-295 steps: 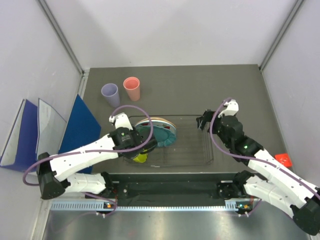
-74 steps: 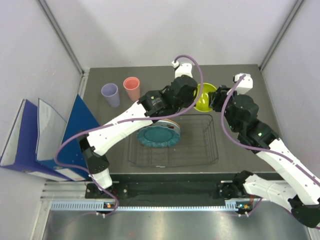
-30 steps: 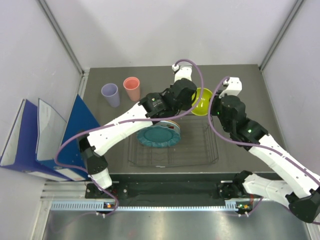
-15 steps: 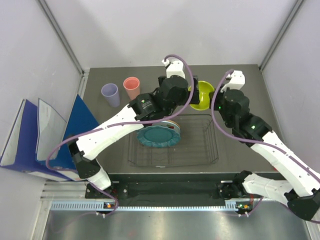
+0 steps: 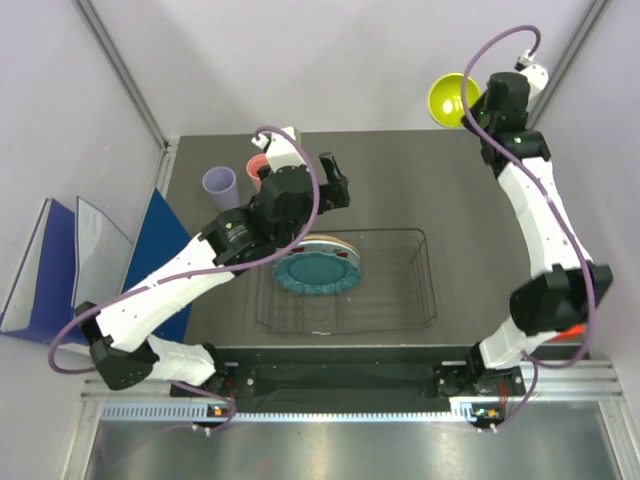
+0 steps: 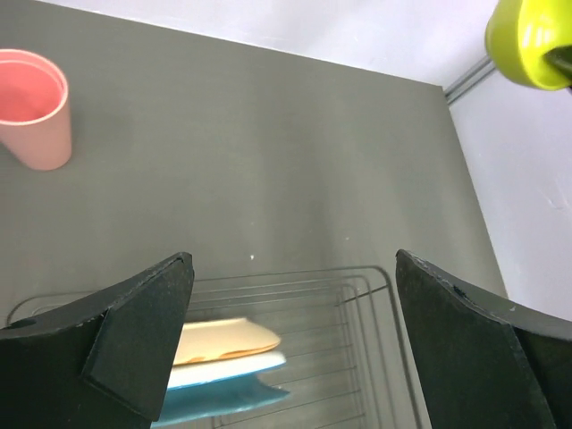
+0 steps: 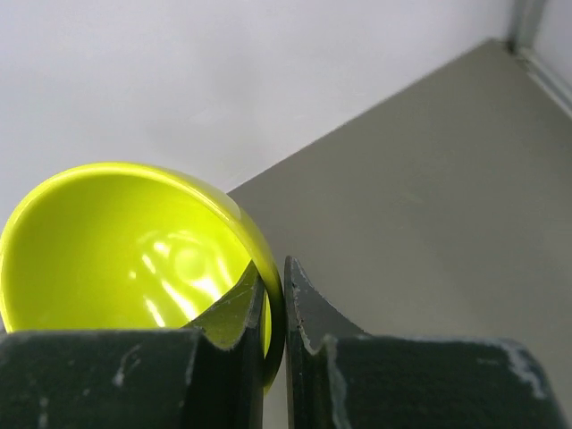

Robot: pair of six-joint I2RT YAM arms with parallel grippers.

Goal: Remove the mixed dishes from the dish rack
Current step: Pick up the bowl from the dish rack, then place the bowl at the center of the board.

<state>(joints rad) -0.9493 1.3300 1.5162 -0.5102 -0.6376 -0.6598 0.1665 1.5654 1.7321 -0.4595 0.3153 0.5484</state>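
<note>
Right arm (image 5: 535, 200): stretched high at the far right, right gripper (image 5: 472, 103) pinching the yellow-green bowl (image 5: 450, 97) by its rim, aloft.
Left arm (image 5: 170, 290): bent over the dish rack (image 5: 395, 300), left gripper (image 5: 335, 182) spread wide, empty.
Rack: teal scalloped plate (image 5: 315, 272) at its left end.

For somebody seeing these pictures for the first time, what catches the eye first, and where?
The yellow-green bowl stands out most: the right gripper pinches its rim and holds it high in the air at the far right. Next comes the teal scalloped plate at the left end of the dish rack, with the left gripper wide open above the rack's far edge.
</note>
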